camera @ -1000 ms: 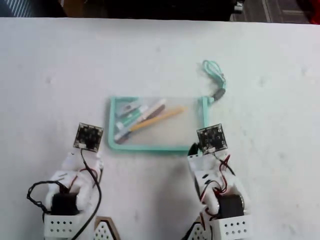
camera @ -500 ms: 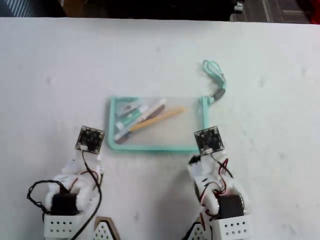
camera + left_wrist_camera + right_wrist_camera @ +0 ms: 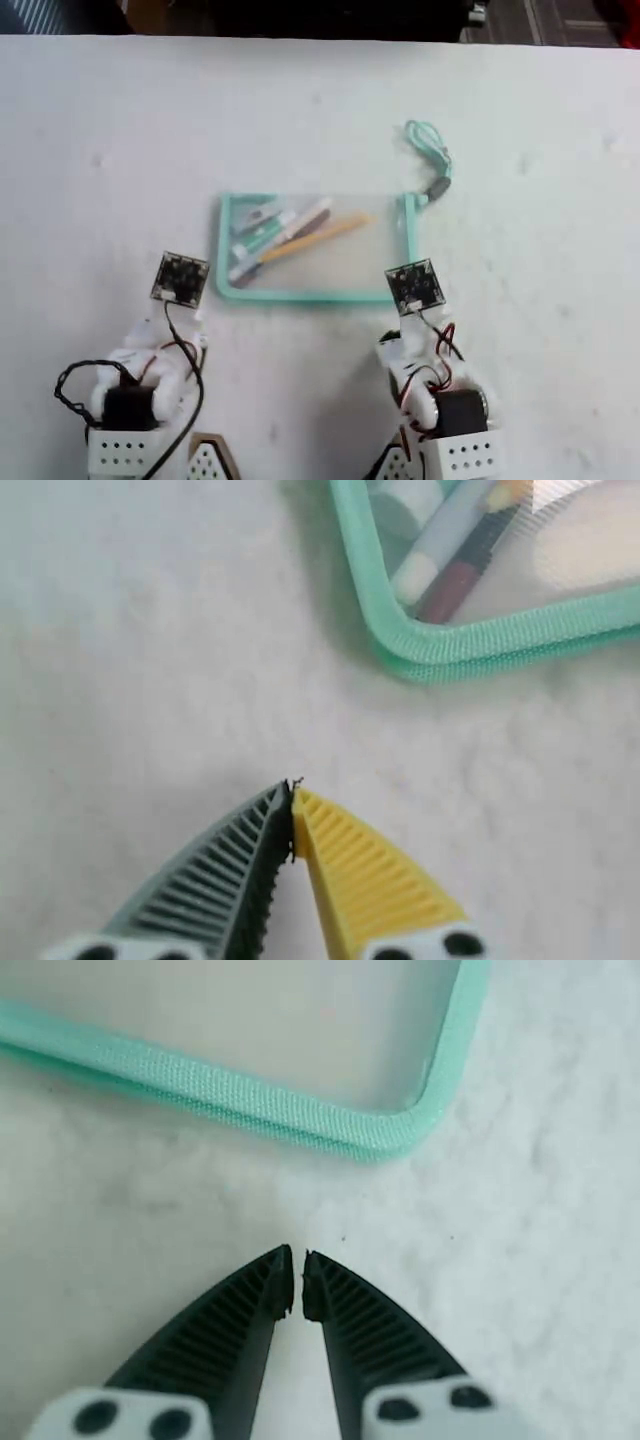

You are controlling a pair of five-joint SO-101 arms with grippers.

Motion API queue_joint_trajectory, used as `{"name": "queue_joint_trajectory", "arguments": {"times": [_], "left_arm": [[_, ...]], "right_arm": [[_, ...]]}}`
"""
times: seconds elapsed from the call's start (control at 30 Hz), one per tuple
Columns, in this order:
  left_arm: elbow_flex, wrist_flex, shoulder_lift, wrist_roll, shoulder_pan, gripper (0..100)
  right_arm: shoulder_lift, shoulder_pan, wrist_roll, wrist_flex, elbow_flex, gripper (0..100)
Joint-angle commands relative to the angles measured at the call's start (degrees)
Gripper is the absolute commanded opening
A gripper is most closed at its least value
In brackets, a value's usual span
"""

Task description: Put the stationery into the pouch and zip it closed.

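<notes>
Teal-trimmed clear pouch (image 3: 300, 296) lies flat, stationery (image 3: 290, 232) inside (pens, pencil); left claw (image 3: 292, 792), right claw (image 3: 298, 1278) clenched, empty.

No text, label, number or sign can be read on the pouch (image 3: 345, 265), on the stationery (image 3: 285, 235) inside it, or on the tabletop (image 3: 540, 300); any print on the pens is too small to make out.
</notes>
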Motion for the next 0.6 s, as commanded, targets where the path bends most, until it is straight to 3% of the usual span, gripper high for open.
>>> {"name": "queue_joint_trajectory", "arguments": {"times": [0.0, 0.3, 0.47, 0.57], "left_arm": [[-0.2, 0.4, -0.5, 0.2, 0.0, 2], [-0.2, 0.4, -0.5, -0.4, 0.0, 2], [-0.2, 0.2, -0.4, -3.4, 0.1, 2], [-0.2, 0.2, -0.4, -3.3, 0.1, 2]], "right_arm": [[-0.3, 0.0, 0.4, 0.3, 0.5, 1.7], [-0.4, -0.1, 0.7, 0.3, 0.5, 1.8], [-0.4, 0.0, 8.3, 0.2, 0.5, 1.8], [-0.4, 0.0, 8.1, 0.2, 0.5, 1.8]]}}
